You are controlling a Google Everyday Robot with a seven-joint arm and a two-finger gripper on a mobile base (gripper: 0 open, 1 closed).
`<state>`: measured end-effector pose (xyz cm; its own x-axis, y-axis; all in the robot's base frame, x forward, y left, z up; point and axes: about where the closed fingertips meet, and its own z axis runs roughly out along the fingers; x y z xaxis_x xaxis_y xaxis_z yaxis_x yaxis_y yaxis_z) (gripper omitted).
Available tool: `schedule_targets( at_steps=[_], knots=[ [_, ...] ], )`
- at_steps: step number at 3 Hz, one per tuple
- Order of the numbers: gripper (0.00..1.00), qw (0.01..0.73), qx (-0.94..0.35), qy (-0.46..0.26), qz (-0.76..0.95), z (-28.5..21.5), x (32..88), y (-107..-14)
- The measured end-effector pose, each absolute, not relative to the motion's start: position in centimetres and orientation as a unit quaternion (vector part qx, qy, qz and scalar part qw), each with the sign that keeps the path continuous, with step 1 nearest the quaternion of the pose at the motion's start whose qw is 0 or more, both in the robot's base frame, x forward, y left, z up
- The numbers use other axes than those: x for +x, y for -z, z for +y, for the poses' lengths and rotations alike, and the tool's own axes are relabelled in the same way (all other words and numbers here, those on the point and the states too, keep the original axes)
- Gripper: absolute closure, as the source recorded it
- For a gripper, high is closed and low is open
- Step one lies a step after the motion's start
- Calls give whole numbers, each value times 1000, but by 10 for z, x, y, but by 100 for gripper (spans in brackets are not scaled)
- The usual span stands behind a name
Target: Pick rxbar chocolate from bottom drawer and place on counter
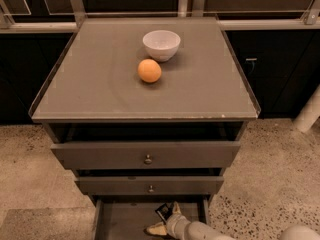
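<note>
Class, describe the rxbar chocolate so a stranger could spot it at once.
Below the grey counter, pass the two knobbed drawers to the open bottom drawer. Inside it, right of centre, at the gripper, lies the rxbar chocolate. It is small, flat and dark-wrapped, unlike the round orange and white bowl up top.
</note>
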<state>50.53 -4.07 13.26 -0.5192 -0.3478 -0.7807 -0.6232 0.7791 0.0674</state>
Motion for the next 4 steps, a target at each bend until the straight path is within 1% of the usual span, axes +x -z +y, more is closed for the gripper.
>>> schedule_targets(
  at_steps=[1, 2, 4],
  knots=[
    [0, 378, -308, -168, 857, -47, 499, -124],
    [18, 376, -310, -167, 857, -47, 499, -122],
    [66, 376, -310, -167, 857, -47, 498, -122]
  ],
)
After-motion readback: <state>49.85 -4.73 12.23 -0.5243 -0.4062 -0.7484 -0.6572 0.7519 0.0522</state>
